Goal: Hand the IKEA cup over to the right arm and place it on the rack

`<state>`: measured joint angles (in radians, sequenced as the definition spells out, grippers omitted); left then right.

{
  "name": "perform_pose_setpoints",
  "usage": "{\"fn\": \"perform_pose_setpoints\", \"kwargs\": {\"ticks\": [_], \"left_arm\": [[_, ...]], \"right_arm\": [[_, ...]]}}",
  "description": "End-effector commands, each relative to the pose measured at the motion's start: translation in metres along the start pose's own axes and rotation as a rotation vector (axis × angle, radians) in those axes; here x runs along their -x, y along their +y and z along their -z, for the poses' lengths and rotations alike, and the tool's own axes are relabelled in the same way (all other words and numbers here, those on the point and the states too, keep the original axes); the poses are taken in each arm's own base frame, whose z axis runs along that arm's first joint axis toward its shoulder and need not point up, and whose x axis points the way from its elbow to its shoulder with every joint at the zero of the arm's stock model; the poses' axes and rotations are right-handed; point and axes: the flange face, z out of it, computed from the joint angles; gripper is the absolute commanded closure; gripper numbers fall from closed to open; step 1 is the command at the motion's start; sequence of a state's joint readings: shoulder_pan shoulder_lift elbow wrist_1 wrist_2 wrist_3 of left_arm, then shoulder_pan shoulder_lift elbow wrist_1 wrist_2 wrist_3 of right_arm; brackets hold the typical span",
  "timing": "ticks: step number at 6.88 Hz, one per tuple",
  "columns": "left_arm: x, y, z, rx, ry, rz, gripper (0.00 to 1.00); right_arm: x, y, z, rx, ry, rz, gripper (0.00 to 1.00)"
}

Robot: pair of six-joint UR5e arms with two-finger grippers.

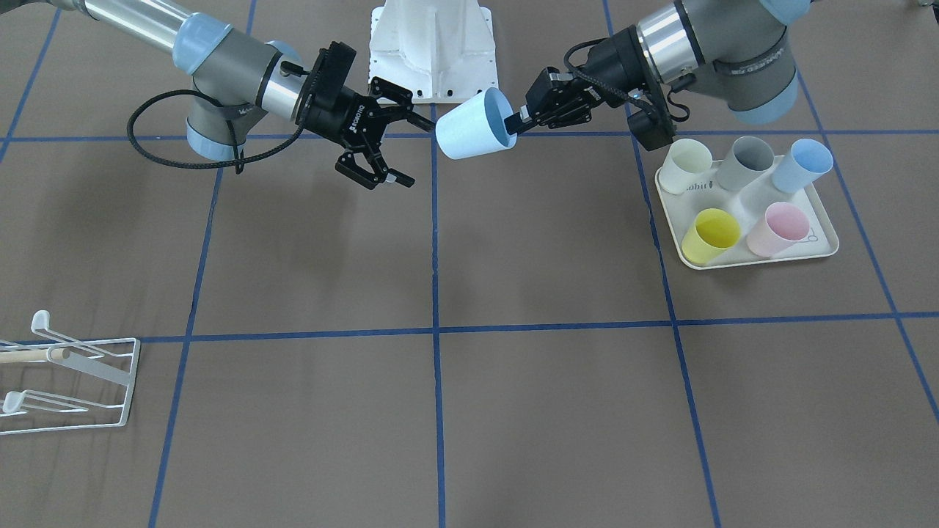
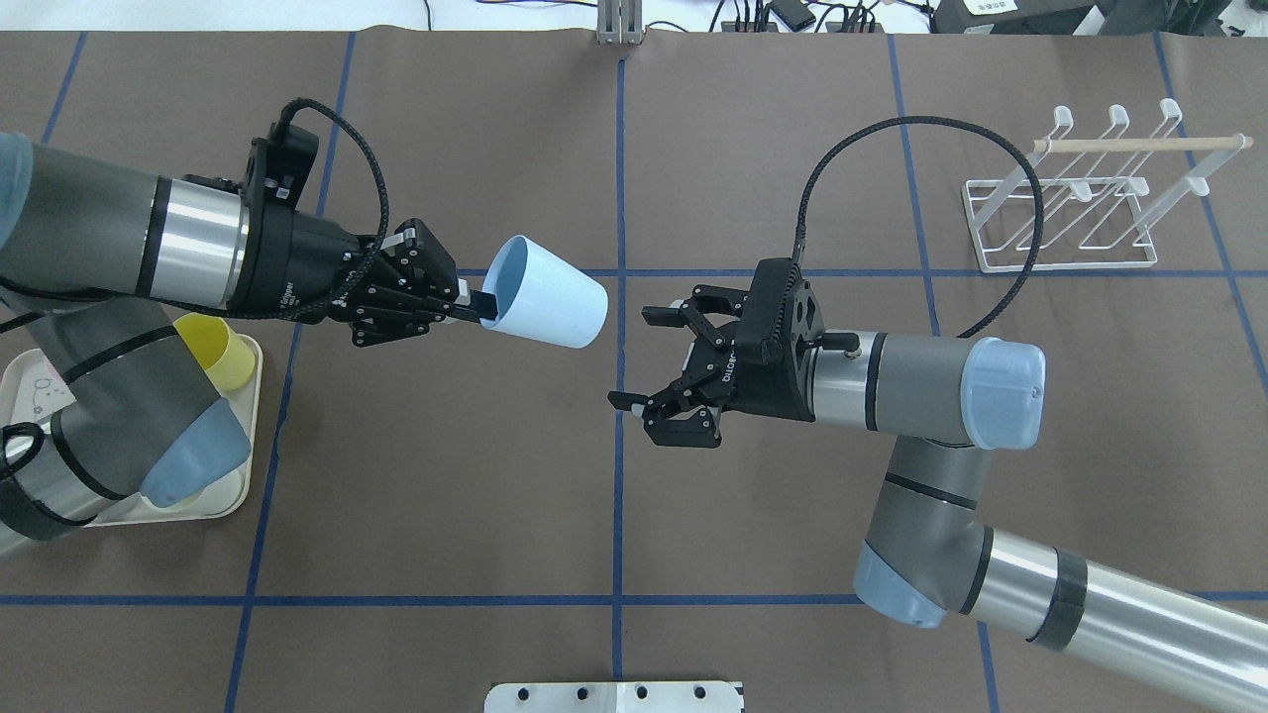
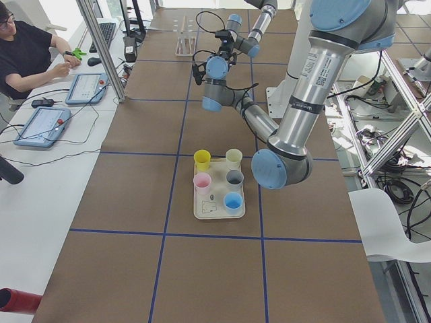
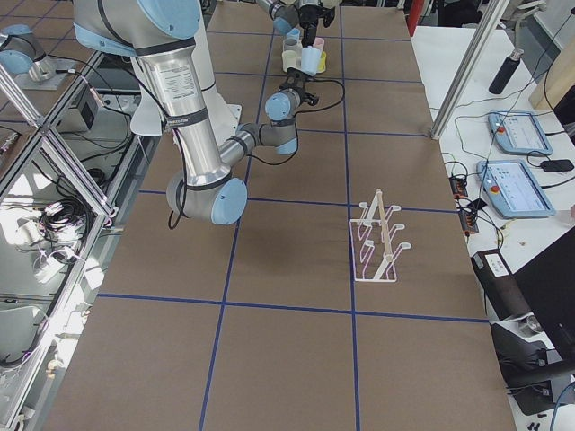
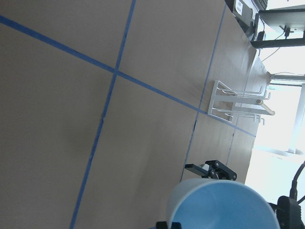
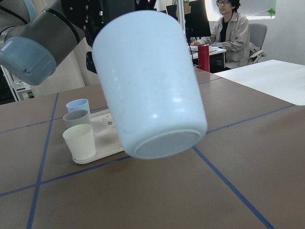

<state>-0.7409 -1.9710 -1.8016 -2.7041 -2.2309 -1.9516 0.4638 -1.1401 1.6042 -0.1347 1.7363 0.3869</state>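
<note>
Pale-blue IKEA cup (image 2: 545,292) pinched at rim by left end effector (image 2: 477,307) over mid-worktop, right end effector (image 2: 636,356) agape near base, no contact — handover & placement on rack (image 2: 1065,266), far-right corner, both pending.

Just behind the left pincer (image 2: 483,305), the tray (image 2: 250,396) is mostly buried under the left arm (image 2: 119,416) from overhead, and only a yellow cup (image 2: 222,353) pokes out clearly. Well away from the right pincer (image 1: 414,152), the rack (image 1: 88,370) runs off the front view's edge. On the left wrist camera the light blue cup (image 5: 224,205) is chopped by the bottom border. On the right wrist camera that cup blocks the left pincer's fingertips. From both side cameras the pincers are too small to read.
</note>
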Motion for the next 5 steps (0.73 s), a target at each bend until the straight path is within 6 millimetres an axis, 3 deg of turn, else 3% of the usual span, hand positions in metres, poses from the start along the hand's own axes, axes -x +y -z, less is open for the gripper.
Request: {"fn": "perform_pose_setpoints", "kwargs": {"ticks": [1,5], "left_arm": [[0.006,0.012,-0.019,0.032,-0.01,0.002,1.0],[0.015,0.014,-0.04,0.056,-0.029,0.007,1.0]], "right_arm": [[0.008,-0.001,-0.004,-0.005,-0.007,0.053,0.01],[0.012,-0.002,-0.004,-0.009,-0.016,0.069,0.01]]}}
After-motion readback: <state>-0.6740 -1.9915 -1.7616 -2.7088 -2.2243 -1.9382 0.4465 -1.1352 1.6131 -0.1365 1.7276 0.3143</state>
